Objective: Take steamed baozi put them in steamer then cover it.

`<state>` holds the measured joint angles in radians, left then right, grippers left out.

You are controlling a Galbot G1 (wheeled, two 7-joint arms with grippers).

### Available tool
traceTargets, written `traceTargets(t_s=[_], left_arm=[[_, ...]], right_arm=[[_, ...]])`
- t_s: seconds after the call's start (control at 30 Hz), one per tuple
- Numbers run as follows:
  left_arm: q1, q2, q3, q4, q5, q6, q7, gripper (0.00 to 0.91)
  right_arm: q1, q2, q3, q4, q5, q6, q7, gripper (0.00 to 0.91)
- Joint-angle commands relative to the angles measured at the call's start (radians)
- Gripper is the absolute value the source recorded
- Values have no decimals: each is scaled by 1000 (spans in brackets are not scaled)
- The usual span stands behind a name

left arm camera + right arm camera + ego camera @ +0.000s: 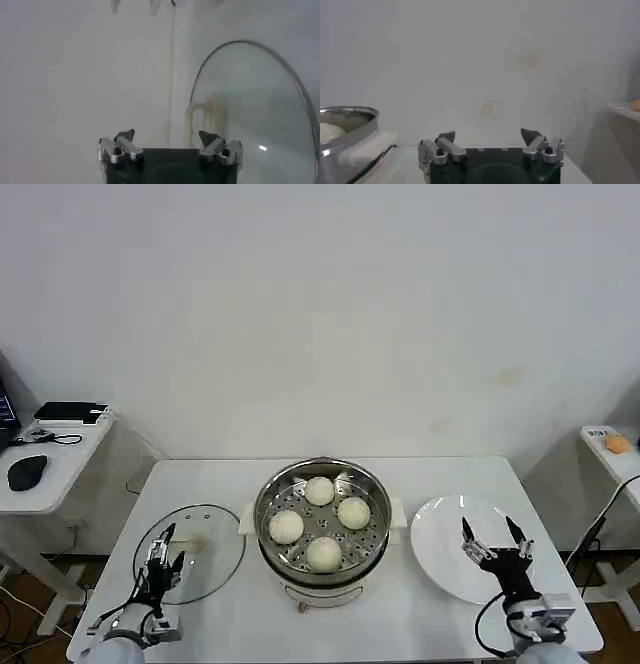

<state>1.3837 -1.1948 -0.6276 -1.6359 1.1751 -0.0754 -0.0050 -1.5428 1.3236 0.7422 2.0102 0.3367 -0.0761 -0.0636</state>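
On the white table [440,474], four baozi [319,491] sit in the steamer [322,529], and the smooth, breakable glass cover [205,569] lies beside it, best lifted by its handle [204,120], near the open left gripper [162,549]; the right gripper [494,536] waits open too.

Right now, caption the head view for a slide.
Four cream-white buns fill the steel steamer; glass lid awaits beside it.

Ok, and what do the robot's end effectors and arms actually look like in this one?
Both match: the left end effector and right end effector each have two slim black fingers on a black body. The wrist views show silver metal finger mounts with dark screws and pointed black tips, on a black housing. Below sit pale grey wrist sections; a black cable loops beside the right wrist.
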Motion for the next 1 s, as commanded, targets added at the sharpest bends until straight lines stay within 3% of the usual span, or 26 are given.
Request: traceTargets(t_s=[0.03,0.93,1.0], left_arm=[[-66,6,16,45,28,1,11,907],[-169,-18,61,168,-15,15,-81,907],[-172,-19,71,181,-28,24,-94,836]], right_arm=[[-3,13,0,2,-11,6,0,907],[-10,53,16,-17,-34,17,-1,907],[-8,54,15,-21,-35,18,-2,907]])
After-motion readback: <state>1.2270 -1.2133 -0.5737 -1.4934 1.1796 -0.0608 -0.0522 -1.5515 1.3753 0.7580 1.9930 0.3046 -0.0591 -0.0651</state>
